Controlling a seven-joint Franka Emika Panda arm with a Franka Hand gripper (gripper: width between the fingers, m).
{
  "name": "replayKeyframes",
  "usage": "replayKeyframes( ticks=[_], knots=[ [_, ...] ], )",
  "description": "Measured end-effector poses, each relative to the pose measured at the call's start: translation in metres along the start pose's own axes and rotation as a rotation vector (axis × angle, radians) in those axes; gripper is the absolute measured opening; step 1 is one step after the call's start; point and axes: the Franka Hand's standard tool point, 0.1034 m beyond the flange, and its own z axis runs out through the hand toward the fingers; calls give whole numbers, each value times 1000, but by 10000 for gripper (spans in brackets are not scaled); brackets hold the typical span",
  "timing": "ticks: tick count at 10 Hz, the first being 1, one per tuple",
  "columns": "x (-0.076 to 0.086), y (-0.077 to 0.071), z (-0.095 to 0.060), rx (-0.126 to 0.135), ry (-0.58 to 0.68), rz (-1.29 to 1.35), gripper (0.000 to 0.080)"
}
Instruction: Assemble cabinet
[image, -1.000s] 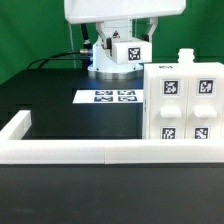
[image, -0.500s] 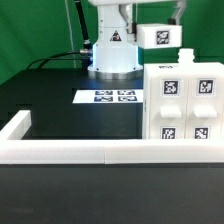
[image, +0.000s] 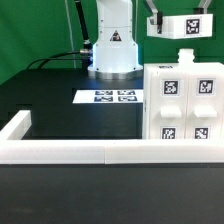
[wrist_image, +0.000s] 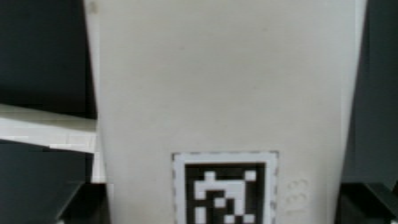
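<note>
My end effector (image: 178, 12) was pinching a small flat white panel (image: 181, 24) that bore black-and-white square tags. I held it high in the air, by the top edge of the exterior view and toward that view's right. The exterior view showed my fingertips. I judged the grip from the panel hanging clear of everything, with nothing else to carry it. In the wrist view the panel ran lengthwise through the middle of the picture with one tag near one end. From that I judged that it sat centred between the jaws, not skewed to one side.

The tall white boxy cabinet body (image: 185, 105), with four tags on its near face, stood on the black table (image: 50, 115) at the exterior view's right. It was close behind the long low white border rail (image: 60, 150), probably backed against it so that it would not slide under a push. I could not tell whether the two touched.

The panel hung above the body and well apart from it. I judged that this height let it pass over the small white stub (image: 183, 54) standing on the body's top. The marker board (image: 113, 97) lay flat just beside the body, away from the work.
</note>
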Motion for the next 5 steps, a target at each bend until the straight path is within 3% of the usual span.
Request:
replayKeyframes(
  ticks=[5],
  knots=[
    [21, 4, 15, 1, -8, 2, 560]
  ],
)
